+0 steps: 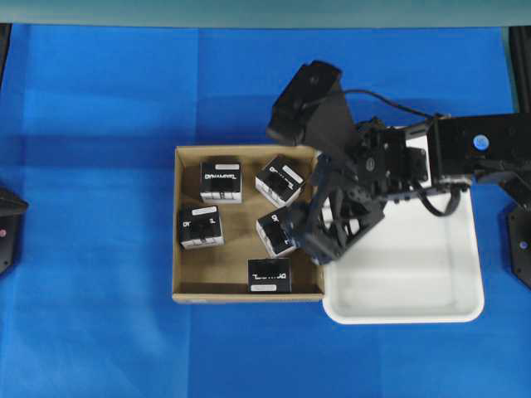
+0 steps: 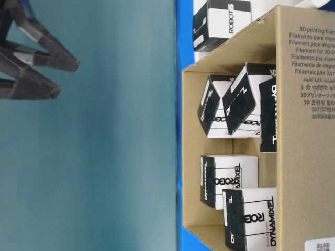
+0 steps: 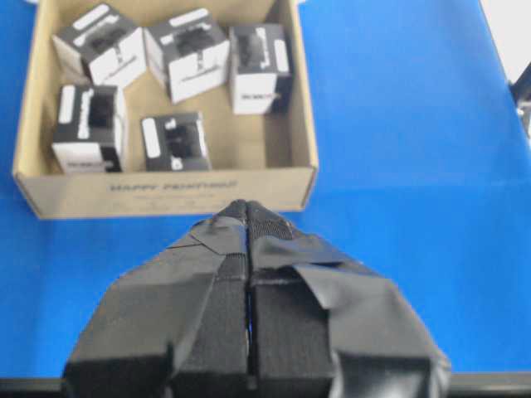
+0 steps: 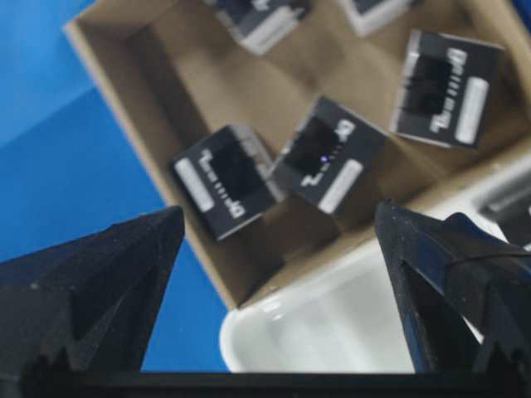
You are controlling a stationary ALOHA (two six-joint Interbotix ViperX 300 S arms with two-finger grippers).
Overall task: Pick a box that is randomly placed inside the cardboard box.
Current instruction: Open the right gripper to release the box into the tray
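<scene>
Black fingers (image 4: 91, 290) of your right gripper (image 4: 278, 240) filled the bottom of its wrist view, spread wide apart with nothing between them. Just beyond and between those tips lay two of the black boxes, side by side and touching: one (image 4: 228, 178) with its white label strip toward the left finger, the other (image 4: 328, 157) with its strip toward the right finger, only the latter turned diagonally to the walls of the cardboard box (image 4: 124, 99). A third box (image 4: 444, 87) sat farther off past the right finger, its strip running upright in that view. Directly under the gripper you had the rim of the white tray (image 4: 332, 323), touching the carton's wall.

From overhead, your right gripper (image 1: 332, 224) hung over the carton's edge nearest the tray (image 1: 415, 282), partly hiding one box (image 1: 274, 232). Four more boxes showed away from it inside the carton (image 1: 178, 224); the one by the near wall (image 1: 269, 274) lay square to the walls with its strip along that wall.

Your left gripper (image 3: 248, 249) was pressed together, holding nothing, with the carton just ahead of its tip; the carton's facing wall (image 3: 166, 186) read "HAPPY PRINTING".

In the table-level view the boxes read "DYNAMIXEL" (image 2: 235, 180) and "ROBOTIS" (image 2: 222, 21), and the carton's outer wall (image 2: 306, 63) carried "3D printing filament" in several languages.
</scene>
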